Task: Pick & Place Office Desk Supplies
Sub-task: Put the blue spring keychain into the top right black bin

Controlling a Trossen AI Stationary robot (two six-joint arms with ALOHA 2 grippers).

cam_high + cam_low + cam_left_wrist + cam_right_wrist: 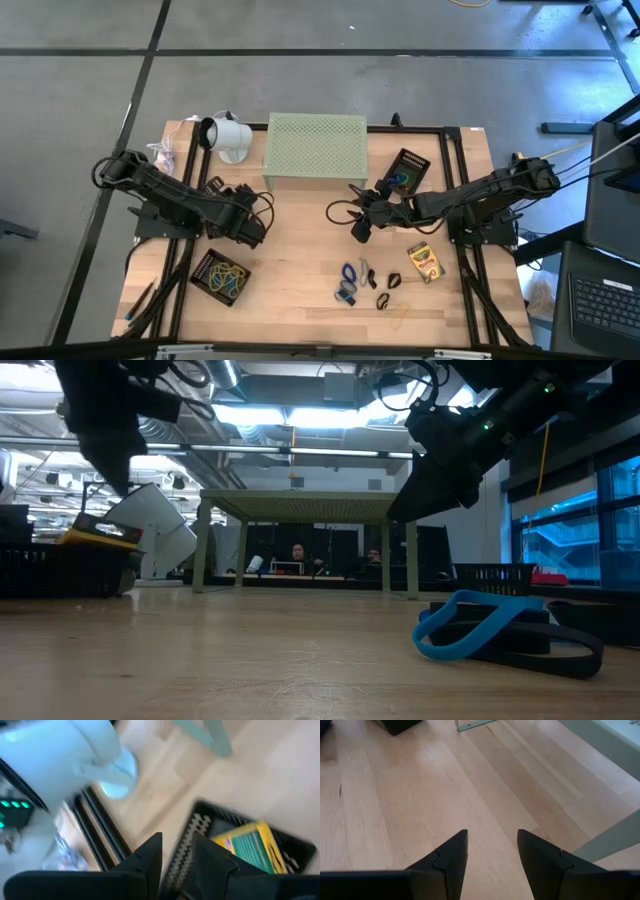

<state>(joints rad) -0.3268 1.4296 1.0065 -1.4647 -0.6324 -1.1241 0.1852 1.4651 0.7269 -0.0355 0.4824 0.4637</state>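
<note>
Directions are read on the high view, with 12 o'clock at the table's far edge.

**Left arm.** The left gripper hangs at about 9 o'clock from table centre, just above the left black tray. Its fingers stand narrowly parted with nothing between them. In its wrist view a yellow-green card box lies inside that tray, apart from the fingers.

**Right arm.** The right gripper hovers near table centre over bare wood, its fingers set wide and empty.

**Items outstanding.**
- The loose supplies lie at 5 o'clock, well apart from both trays.
- They include a blue rubber band, two black rubber bands and a tan band.
- A second card box lies at 4 o'clock.
- The right black tray sits at 1 o'clock, beside the green riser.

**Assessment.** The step in hand appears to be the left arm clearing the tray after a placement, with the right arm next to pick.

**Recommendations.**
- Lift the left gripper straight up before swinging it, so that a finger does not catch the tray wall or drag the box.
- Move the right gripper toward 5 o'clock.
- Pick the card box across its narrow width, squarely.
- Bands lie flat and thin, so bring one fingertip inside the loop and press to the wood.
- Keep the arms separated near the centre.
</note>
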